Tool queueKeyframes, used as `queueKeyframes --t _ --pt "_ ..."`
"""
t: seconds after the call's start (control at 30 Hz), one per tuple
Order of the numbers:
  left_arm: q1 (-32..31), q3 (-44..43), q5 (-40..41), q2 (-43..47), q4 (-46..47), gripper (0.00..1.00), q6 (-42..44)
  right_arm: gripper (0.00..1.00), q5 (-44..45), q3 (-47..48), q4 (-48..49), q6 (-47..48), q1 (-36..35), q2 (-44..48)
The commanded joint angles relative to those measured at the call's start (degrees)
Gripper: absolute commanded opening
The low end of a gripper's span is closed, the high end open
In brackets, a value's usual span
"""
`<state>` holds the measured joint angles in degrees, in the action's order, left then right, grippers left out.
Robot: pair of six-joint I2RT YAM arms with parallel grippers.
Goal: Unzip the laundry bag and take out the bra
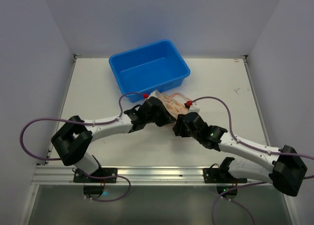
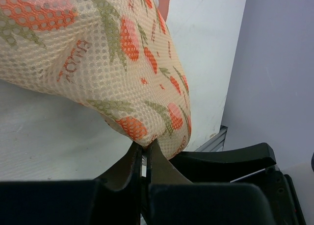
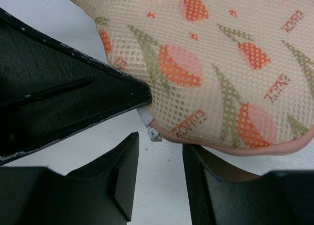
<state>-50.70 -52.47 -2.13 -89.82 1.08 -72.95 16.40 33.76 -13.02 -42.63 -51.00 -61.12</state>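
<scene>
Soft mesh laundry bag point(image 1: 171, 103), left claw point(image 2: 147, 146) clenched on its edge; right claw point(image 3: 162, 151) closing just short of zipper pull point(image 3: 153, 133), likely best hold.

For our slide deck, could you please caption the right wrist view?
Right gripper, jaws open, poised at the grey zipper pull on the pink edge of the floral laundry bag.

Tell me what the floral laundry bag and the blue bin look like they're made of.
The laundry bag: soft matte mesh fabric, judging by its grid of tiny holes under the printed flowers. The blue bin: probably moulded plastic, smooth and faintly glossy, given its even colour and rounded rim.
</scene>
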Motion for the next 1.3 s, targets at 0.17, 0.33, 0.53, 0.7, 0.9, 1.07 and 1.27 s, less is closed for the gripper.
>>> queueKeyframes --t 0.17,0.33,0.53,0.7,0.9,1.07,1.27 --pt "0.1 -2.1 1.8 -0.1 0.3 0.00 -1.3 0.34 2.3 2.9 6.2 0.4 -0.2 -1.6" --pt "0.0 -2.0 1.7 -0.2 0.4 0.00 -1.8 0.23 2.6 2.7 6.9 -0.1 -0.3 -2.1" --pt "0.0 -2.0 1.8 0.3 0.8 0.00 -1.9 0.09 3.8 1.6 7.4 0.0 -0.2 -1.2" --pt "0.1 -1.5 1.8 1.0 0.6 0.00 -1.0 0.00 3.8 0.8 5.1 0.8 -0.2 1.9" --pt "1.0 1.0 1.0 1.5 1.1 0.00 0.5 0.00 2.4 2.4 -4.3 2.7 0.6 7.2" --pt "1.7 5.8 -0.9 4.1 2.5 0.00 2.7 0.00 -1.5 1.0 -11.1 3.3 3.6 11.5" --pt "4.5 13.6 -5.2 10.4 2.3 0.00 11.1 0.00 -4.6 -1.0 -18.0 4.4 8.6 17.3"
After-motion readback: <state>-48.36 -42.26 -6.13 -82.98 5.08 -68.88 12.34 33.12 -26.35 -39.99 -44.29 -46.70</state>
